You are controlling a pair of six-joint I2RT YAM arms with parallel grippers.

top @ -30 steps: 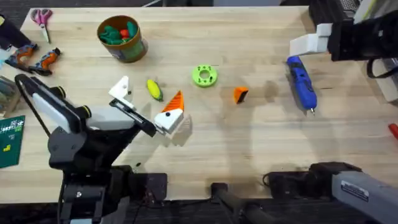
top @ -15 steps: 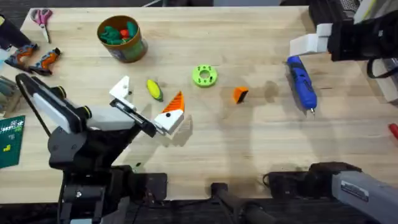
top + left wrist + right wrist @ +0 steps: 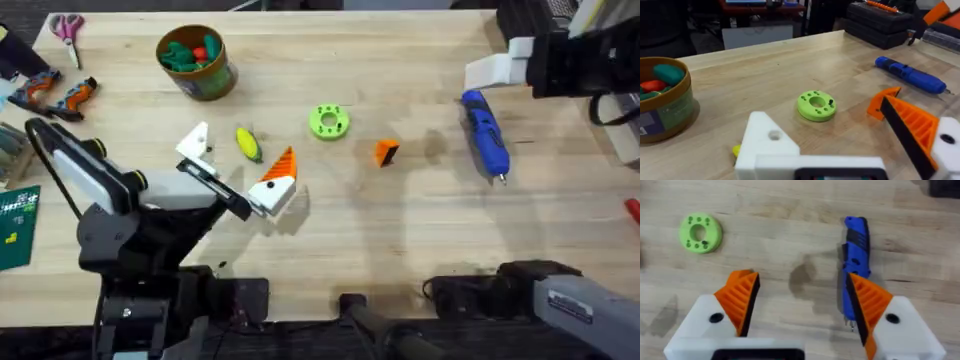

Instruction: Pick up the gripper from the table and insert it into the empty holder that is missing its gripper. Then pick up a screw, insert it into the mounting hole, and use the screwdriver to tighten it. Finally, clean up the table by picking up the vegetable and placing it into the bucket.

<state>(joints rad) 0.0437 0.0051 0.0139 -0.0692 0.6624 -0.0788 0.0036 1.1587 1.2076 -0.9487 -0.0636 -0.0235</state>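
Note:
The small orange piece (image 3: 386, 152) lies loose on the table, right of the lime ring (image 3: 329, 121). My left gripper (image 3: 238, 165) rests low and open. One of its claws is the plain white holder (image 3: 193, 143) (image 3: 767, 142); the other carries an orange tip (image 3: 280, 165). The yellow-green vegetable (image 3: 248, 144) lies between them. A small dark screw (image 3: 830, 102) stands in the ring (image 3: 816, 105). The blue screwdriver (image 3: 485, 132) (image 3: 856, 255) lies at the right, below my raised right gripper (image 3: 505, 62) (image 3: 802, 310), which is open and holds nothing. The green bucket (image 3: 195, 60) stands at the back left.
Scissors (image 3: 68, 30), an orange-and-black tool (image 3: 60, 95) and a green card (image 3: 18, 225) lie along the left edge. A red item (image 3: 633, 208) pokes in at the right edge. A black case (image 3: 880, 22) sits at the table's far side.

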